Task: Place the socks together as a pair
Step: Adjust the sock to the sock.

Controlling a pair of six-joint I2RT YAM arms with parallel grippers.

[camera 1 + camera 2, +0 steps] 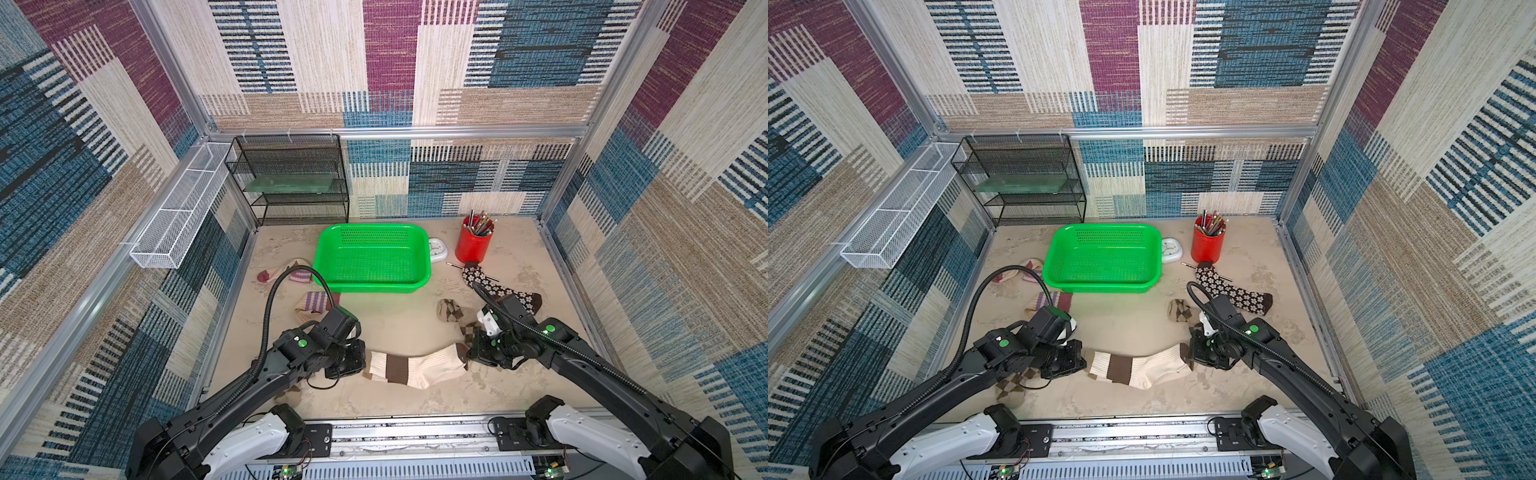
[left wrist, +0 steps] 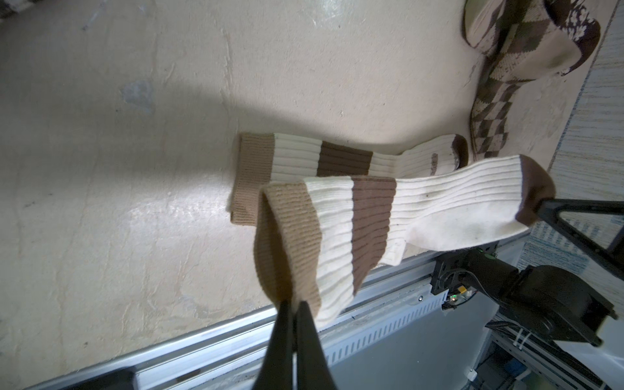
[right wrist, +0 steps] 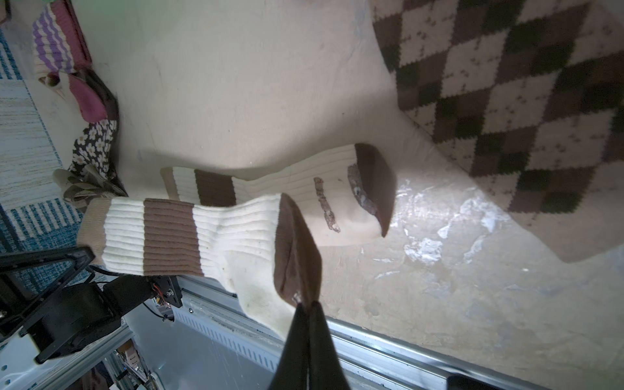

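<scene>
One banded sock (image 2: 371, 216), seemingly airborne, between left claw (image 2: 293, 303), right claw (image 3: 308, 304)

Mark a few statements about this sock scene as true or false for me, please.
1. The left gripper and right gripper pinch opposite ends of one cream sock with brown bands. True.
2. The green basket holds socks. False: nothing lies in it.
3. A matching sock lies on the table under the held one. True.
4. The red cup is empty. False: it holds pencils.
</scene>
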